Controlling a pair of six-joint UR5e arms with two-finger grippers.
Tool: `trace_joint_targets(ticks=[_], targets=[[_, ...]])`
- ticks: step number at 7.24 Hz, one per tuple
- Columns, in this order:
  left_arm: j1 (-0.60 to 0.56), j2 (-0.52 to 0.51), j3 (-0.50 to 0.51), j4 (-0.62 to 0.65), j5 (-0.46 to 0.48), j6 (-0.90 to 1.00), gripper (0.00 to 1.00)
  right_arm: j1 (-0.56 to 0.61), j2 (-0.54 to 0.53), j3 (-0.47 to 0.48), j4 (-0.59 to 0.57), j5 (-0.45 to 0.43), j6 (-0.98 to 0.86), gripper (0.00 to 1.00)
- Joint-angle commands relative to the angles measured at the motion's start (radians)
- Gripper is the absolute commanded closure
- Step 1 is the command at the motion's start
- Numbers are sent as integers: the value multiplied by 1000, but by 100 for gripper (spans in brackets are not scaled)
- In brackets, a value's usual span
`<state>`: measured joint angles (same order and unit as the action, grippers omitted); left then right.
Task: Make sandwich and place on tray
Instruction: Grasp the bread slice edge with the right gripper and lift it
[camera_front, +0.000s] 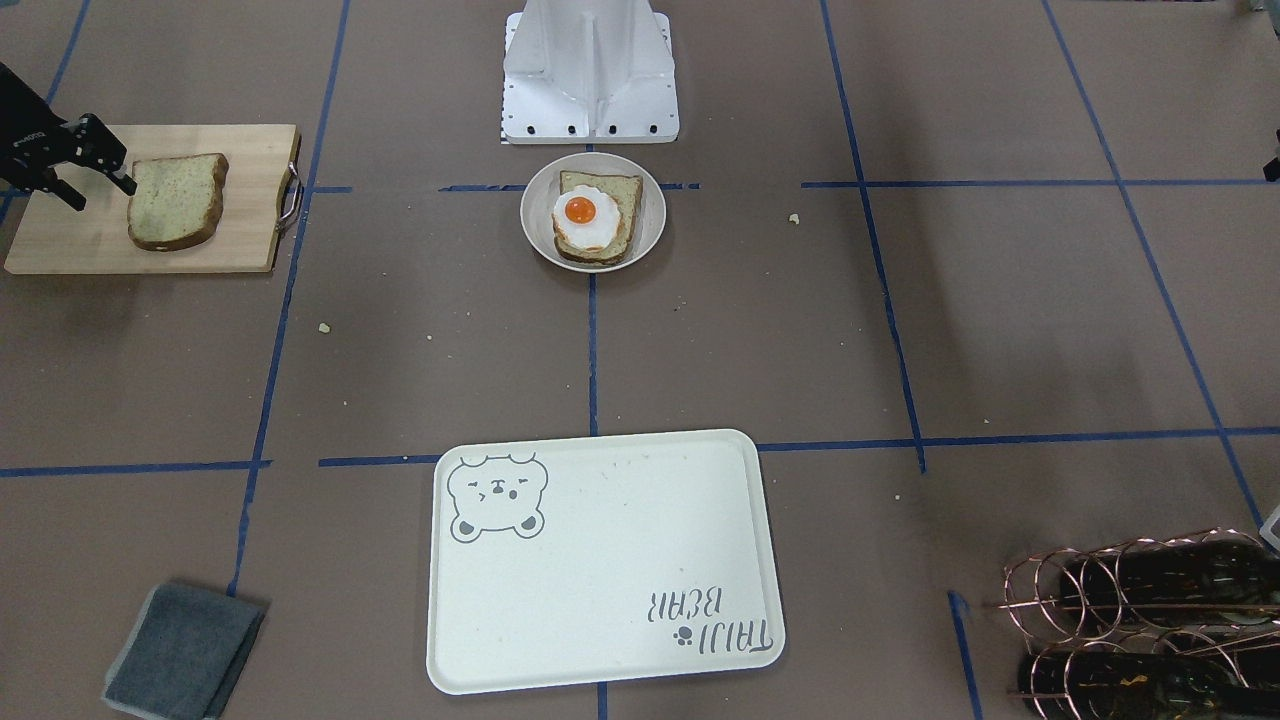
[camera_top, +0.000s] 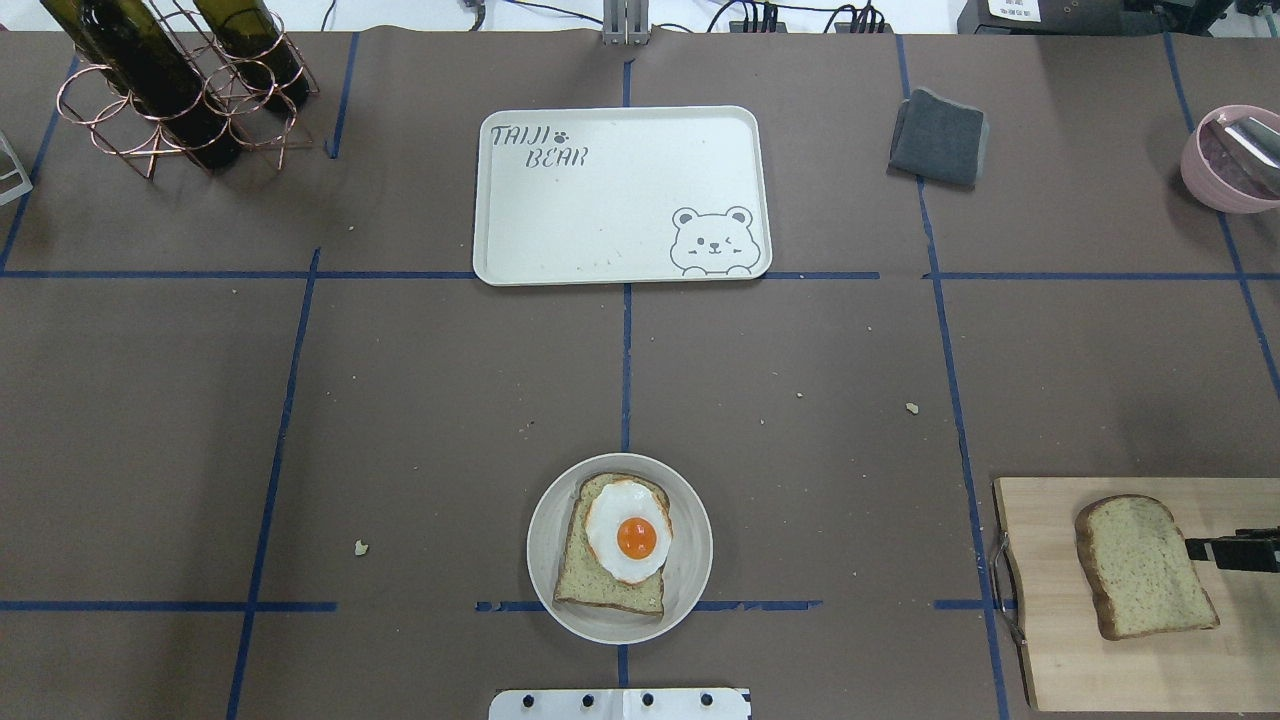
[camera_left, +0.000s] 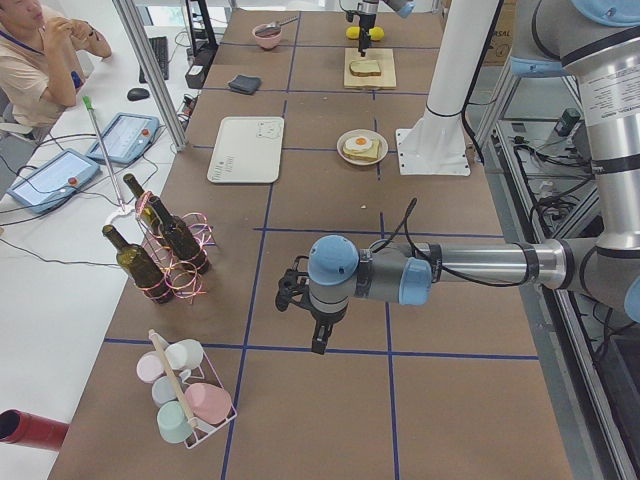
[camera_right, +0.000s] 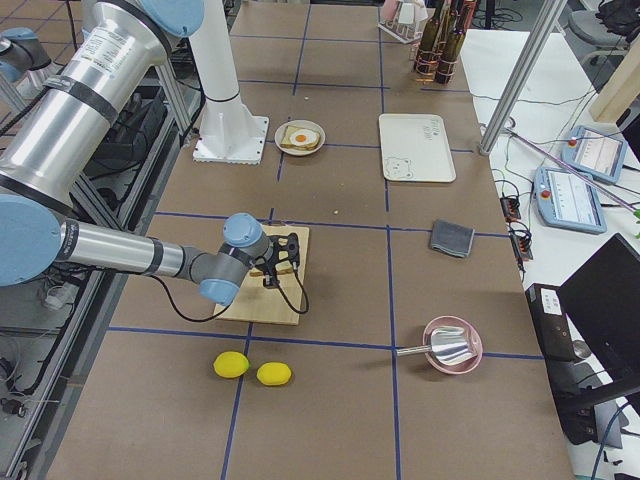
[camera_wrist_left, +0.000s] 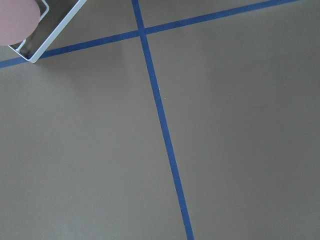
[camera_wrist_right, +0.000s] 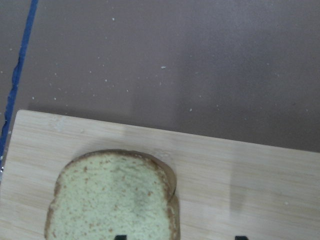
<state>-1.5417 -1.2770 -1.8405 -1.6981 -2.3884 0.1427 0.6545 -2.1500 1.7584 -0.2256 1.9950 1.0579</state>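
Observation:
One bread slice (camera_front: 178, 200) lies flat on the wooden cutting board (camera_front: 240, 150). It also shows in the overhead view (camera_top: 1145, 567) and the right wrist view (camera_wrist_right: 112, 200). My right gripper (camera_front: 103, 195) is open at that slice's edge, one fingertip (camera_wrist_right: 119, 237) over the bread and the other over the board. The second bread slice (camera_front: 620, 195) lies on a small round plate (camera_front: 650, 215) with the fried egg (camera_front: 585, 218) on top. The cream tray (camera_front: 600, 560) with the bear drawing holds nothing. My left gripper (camera_left: 320, 340) hovers over bare table far from these; it is open.
A copper rack with wine bottles (camera_top: 170, 80), a folded grey cloth (camera_top: 938, 137) and a pink bowl (camera_top: 1235, 160) stand along the far side. Two lemons (camera_right: 252, 369) lie beyond the board. A rack of cups (camera_left: 190, 400) stands near my left arm. The robot base (camera_front: 590, 70) is behind the plate.

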Motion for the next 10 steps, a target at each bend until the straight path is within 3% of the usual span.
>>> trace_joint_targets(ticks=[1,3,8,10], targets=[[0,1,0,-2,0,0,0,-24,-1,-48,71,-4,1,26],[0,-1,0,-2,0,0,0,-32,10,-45,72,-4,11,33],[0,-1,1,-2,0,0,0,-58,22,-40,71,-4,13,34],[0,1,1,-2,0,0,0,-61,22,-42,71,-7,13,41]])
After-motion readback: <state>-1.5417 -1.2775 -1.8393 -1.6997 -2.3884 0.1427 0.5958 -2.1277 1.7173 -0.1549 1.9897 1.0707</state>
